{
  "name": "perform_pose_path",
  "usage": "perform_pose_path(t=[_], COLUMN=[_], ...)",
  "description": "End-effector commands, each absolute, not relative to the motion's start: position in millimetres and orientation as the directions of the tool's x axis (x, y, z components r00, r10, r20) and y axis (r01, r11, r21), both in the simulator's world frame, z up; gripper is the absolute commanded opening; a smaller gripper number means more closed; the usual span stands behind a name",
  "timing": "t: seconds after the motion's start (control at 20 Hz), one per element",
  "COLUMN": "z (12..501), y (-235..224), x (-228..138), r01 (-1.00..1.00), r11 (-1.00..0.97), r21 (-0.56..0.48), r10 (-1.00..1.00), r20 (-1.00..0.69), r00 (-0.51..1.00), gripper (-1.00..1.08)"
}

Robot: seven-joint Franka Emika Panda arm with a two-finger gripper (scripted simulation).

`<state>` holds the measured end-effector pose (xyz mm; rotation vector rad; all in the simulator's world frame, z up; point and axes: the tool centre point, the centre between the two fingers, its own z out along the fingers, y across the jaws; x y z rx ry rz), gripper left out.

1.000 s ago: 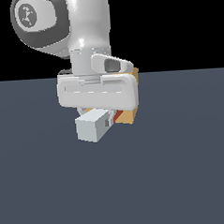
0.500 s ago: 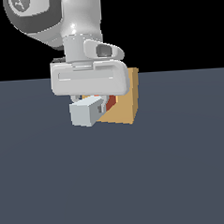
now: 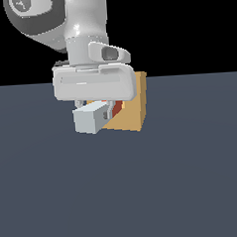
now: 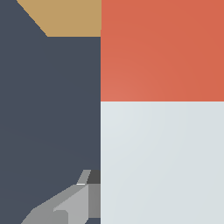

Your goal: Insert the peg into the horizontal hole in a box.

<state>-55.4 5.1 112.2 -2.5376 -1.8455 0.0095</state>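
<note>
In the exterior view my gripper is shut on the peg, holding it level above the floor. The peg's pale end faces the camera and its red-orange end points at the tan box just behind it. The arm and the peg hide the hole. In the wrist view the peg fills one side, red-orange beyond white, with one grey finger against its side. A corner of the box shows beyond the peg.
A flat dark blue-grey floor spreads around the box. The arm's white wrist body hangs over the peg and covers part of the box.
The gripper has lifted the peg a little higher in front of the box. In the last half second it has barely moved.
</note>
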Motion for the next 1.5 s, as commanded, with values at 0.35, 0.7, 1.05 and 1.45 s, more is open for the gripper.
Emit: perform_pose_path(t=[0.35,0.7,1.05,1.45], z=[115,116,117,118], y=[8,41,94,116], x=[-52,-43,-25,-16], r01=[0.951,0.951,0.951,0.951], r11=[-0.308,-0.308,-0.308,-0.308], r21=[-0.001,0.000,0.003,0.004], r10=[0.951,0.951,0.951,0.951], r20=[-0.001,0.000,0.001,0.002], r00=[0.308,0.308,0.308,0.308], gripper=[-1.00,-1.00,-1.00,-1.00])
